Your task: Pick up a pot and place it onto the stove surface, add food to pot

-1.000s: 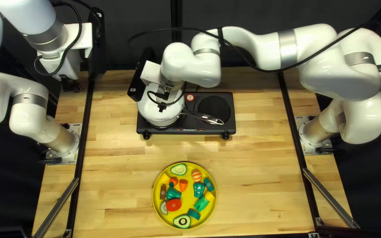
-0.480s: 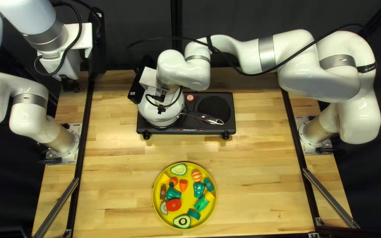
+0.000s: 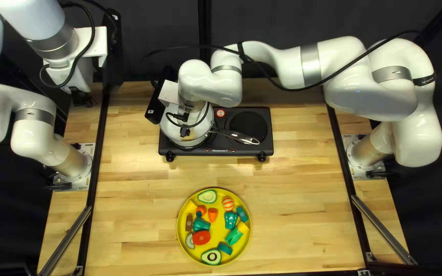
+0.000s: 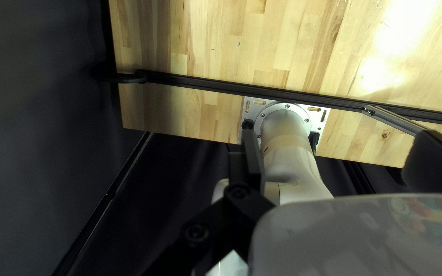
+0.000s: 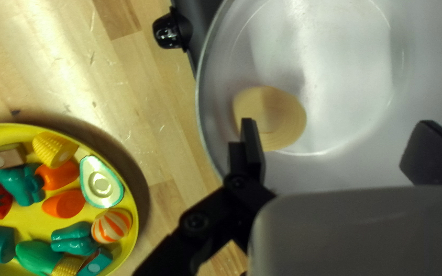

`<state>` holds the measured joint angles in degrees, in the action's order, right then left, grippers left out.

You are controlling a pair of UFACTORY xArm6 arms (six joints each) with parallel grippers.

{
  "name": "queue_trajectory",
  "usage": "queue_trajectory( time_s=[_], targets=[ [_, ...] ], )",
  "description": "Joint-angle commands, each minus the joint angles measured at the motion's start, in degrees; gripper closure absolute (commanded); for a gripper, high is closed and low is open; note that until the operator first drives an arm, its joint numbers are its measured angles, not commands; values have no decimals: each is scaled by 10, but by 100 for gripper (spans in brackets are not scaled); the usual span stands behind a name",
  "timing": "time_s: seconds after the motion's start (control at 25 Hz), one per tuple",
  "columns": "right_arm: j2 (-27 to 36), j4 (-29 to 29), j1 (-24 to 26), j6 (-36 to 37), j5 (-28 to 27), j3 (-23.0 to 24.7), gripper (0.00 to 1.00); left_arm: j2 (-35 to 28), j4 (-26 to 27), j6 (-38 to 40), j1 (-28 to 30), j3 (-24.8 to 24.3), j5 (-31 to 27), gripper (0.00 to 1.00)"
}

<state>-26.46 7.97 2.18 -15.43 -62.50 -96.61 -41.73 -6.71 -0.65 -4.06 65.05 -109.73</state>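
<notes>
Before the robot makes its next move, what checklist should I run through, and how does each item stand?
1. Pot sits on the stove: ok.
2. Round tan piece lies inside the pot: ok.
3. Right gripper has its fingers apart, holding nothing: ok.
4. All toy food is off the yellow plate: not ok.
5. Left arm is clear of the pot: ok.
6. Stove is heating: cannot tell.

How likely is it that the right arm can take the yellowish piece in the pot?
Probably yes: the right gripper is open at the pot, the yellowish piece appears near one finger, and nothing lies on it.
</notes>
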Motion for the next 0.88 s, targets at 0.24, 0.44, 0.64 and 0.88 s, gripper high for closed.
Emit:
queue_trajectory(
  time_s=[0.24, 0.44, 0.64, 0.88],
  targets=[
    [79, 45, -162, -139, -59, 74, 0, 0, 0, 0, 0, 0, 0, 0],
    [33, 48, -278, -203, -104, 27, 0, 0, 0, 0, 0, 0, 0, 0],
    [-35, 35, -343, -238, -108, -19, 0, 0, 0, 0, 0, 0, 0, 0],
    [-96, 16, -370, -244, -70, -42, 0, 0, 0, 0, 0, 0, 0, 0]
  ],
)
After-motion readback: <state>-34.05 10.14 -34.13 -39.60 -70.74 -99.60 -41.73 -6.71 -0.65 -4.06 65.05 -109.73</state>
